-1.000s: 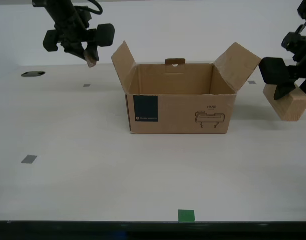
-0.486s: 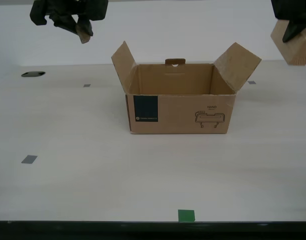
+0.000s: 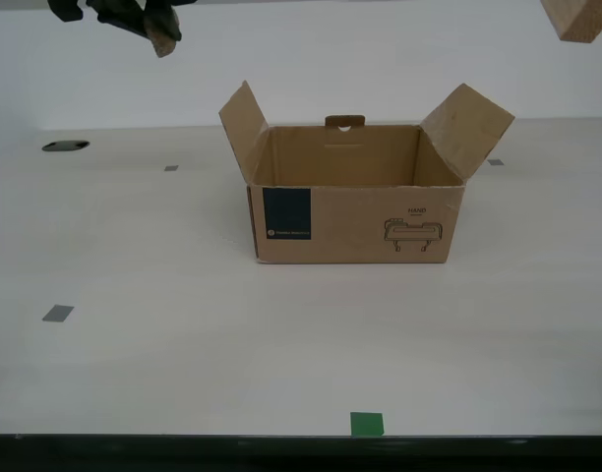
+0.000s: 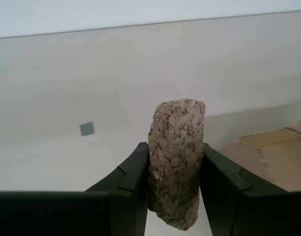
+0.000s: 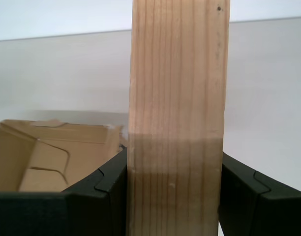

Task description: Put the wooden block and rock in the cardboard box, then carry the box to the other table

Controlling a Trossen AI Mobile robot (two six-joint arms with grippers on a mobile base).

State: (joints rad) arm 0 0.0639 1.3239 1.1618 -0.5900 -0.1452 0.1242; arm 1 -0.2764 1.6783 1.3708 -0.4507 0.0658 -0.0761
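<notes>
While my second gripper (image 4: 174, 196) has its jaws clamped on the rock (image 4: 176, 162), my first gripper (image 5: 173, 196) has its jaws closed against the wooden block (image 5: 177, 118). Both are held higher above the cardboard box (image 3: 355, 202) than half a second ago, the box open on the worktop (image 3: 183, 334).

The cardboard box (image 3: 355, 211) is plain brown corrugated board, matt all over, with a smoother dark teal printed panel on its front and a thin line drawing further along that same face. Its raised flaps show soft, slightly fuzzy cut edges.

The wooden block (image 5: 177, 118) is bare light tan wood, unvarnished, with straight parallel grain and a few tiny dark specks.

The rock (image 4: 176, 160) is rough and grainy, pinkish-brown stone flecked with black and grey (granite-like in look).

The fingers (image 4: 133, 179) pressed against the rock are matt black plastic, smooth with crisp moulded edges.

Under the box, the table (image 3: 183, 334) is a smooth off-white surface with a dull sheen, carrying flat grey squares and one green tape patch near its front edge.
</notes>
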